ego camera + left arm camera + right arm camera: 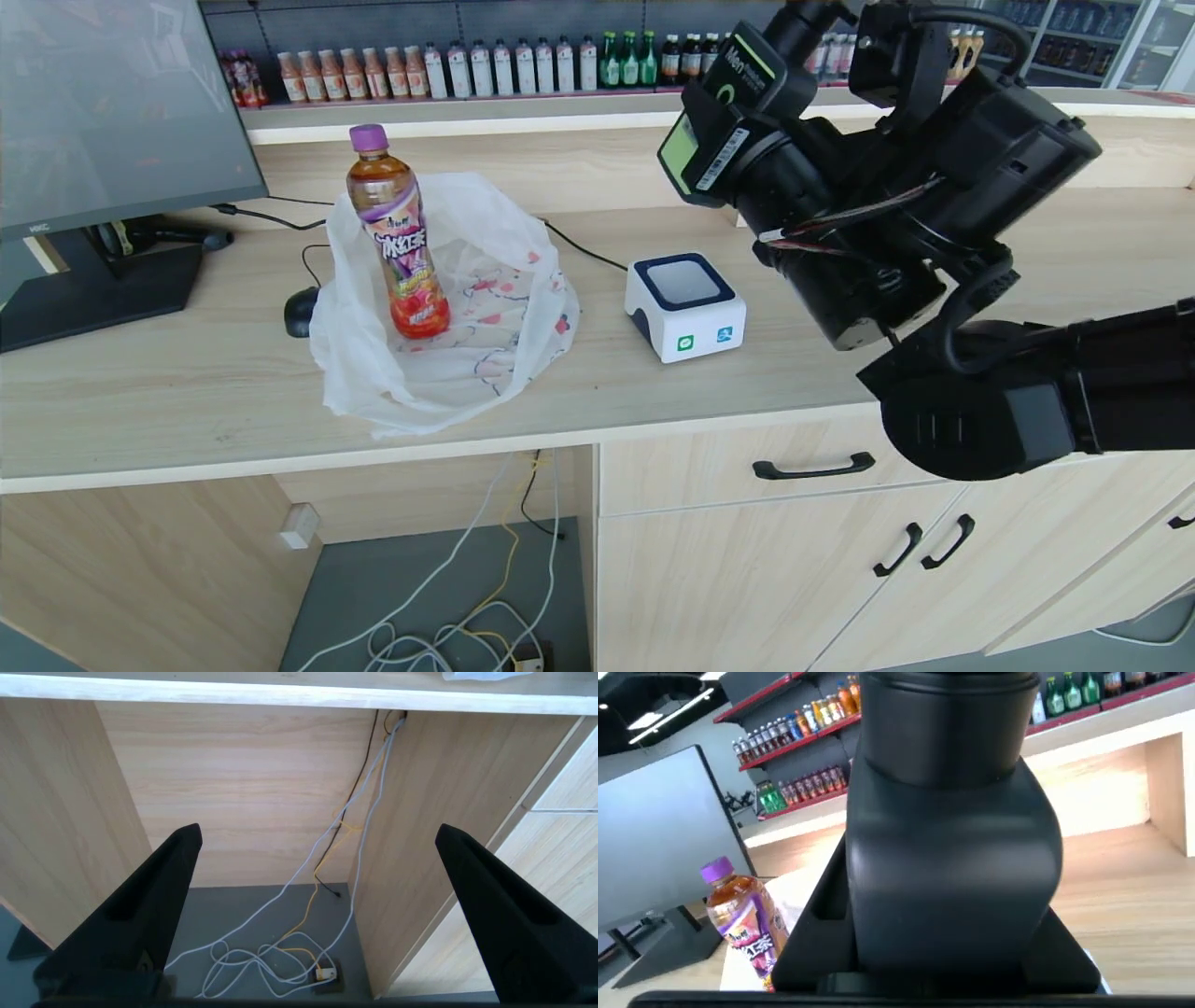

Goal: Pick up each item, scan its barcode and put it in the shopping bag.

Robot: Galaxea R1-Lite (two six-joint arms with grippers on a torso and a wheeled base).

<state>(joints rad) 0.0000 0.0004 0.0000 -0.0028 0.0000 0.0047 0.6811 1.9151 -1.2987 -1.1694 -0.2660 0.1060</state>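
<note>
Counter point(187, 392) carries almost everything. Right arm point(887, 215) is raised above it beside the scanner point(684, 308); its pincer is partly apart, holding a black bottle. Shopping bag point(523, 308) sits slumped open mid-counter: thin, soft film, likely to drag or snag. Bottle point(397, 233) stands upright inside the bag. It looks full, so fairly heavy, with stiff plastic and a slick label wrap; best gripped around the mid body, below the shoulder. Left gripper point(318, 835) hangs below the counter edge, jaws wide apart, holding nothing.
</note>
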